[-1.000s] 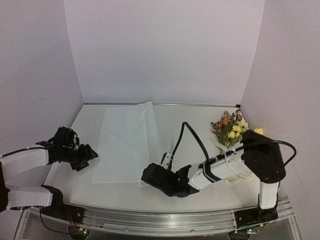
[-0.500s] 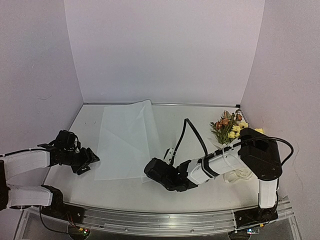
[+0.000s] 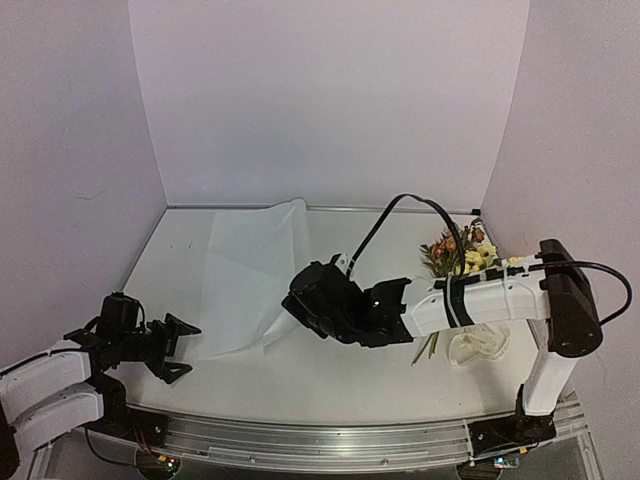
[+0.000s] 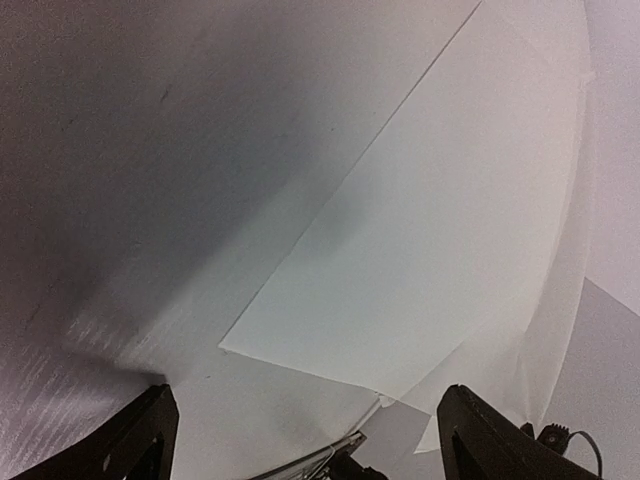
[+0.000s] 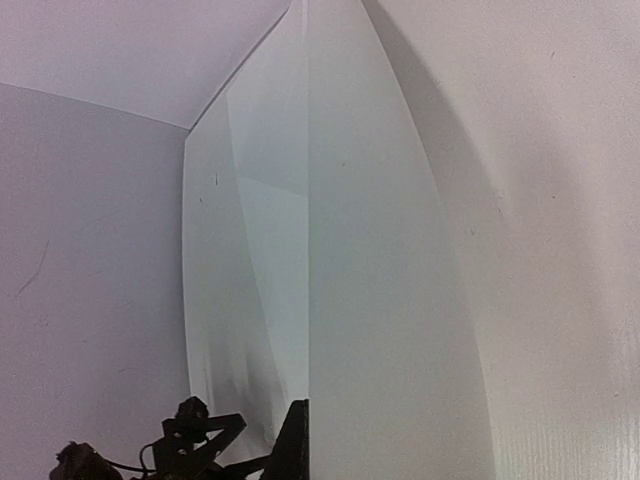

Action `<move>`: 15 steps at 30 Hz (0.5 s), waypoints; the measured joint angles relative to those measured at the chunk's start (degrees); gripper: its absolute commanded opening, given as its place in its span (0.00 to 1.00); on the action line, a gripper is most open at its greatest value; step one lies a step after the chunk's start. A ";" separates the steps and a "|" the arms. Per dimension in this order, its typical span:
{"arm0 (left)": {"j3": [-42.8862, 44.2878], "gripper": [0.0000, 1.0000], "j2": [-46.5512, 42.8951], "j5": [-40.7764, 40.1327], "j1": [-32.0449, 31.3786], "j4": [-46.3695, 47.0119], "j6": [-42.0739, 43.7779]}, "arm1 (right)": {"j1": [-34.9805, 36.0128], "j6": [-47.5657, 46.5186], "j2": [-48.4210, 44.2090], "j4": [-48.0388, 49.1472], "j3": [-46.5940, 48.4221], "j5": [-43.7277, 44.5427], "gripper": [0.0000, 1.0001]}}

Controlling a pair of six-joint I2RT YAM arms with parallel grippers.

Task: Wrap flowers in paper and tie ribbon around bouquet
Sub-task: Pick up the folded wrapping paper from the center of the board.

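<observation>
Counted: one paper (image 3: 248, 262) sheet, one flowers (image 3: 458, 252) bunch at worktop (image 3: 330, 372) right side, two grippers. Paper's near right corner clamped in shut jaws of right gripper (image 3: 292, 310), lifted and carried inward since earlier frame. Nothing held by left gripper (image 3: 178, 347): jaws spread wide, drawn back nearward.

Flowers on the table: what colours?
The flowers are yellow and orange with green leaves; the top external view shows them best.

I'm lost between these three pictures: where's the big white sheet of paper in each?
Top view: the paper lies left of centre on the table.
Left wrist: it fills the right half.
Right wrist: a tall strip up the middle.
Shared landmark: the open left hand, by the paper's near left corner.
</observation>
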 measured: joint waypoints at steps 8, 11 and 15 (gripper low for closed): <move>-2.59 1.00 -9.49 0.78 -0.04 0.24 -13.30 | -0.87 4.22 0.00 -1.30 0.86 -4.61 0.00; -2.59 1.00 -11.26 0.45 -0.18 0.24 -16.53 | -1.31 5.67 0.00 -1.49 1.96 -5.53 0.00; -2.59 1.00 -12.23 -0.04 -0.30 0.61 -19.59 | -2.16 7.18 0.00 -1.51 2.47 -6.61 0.00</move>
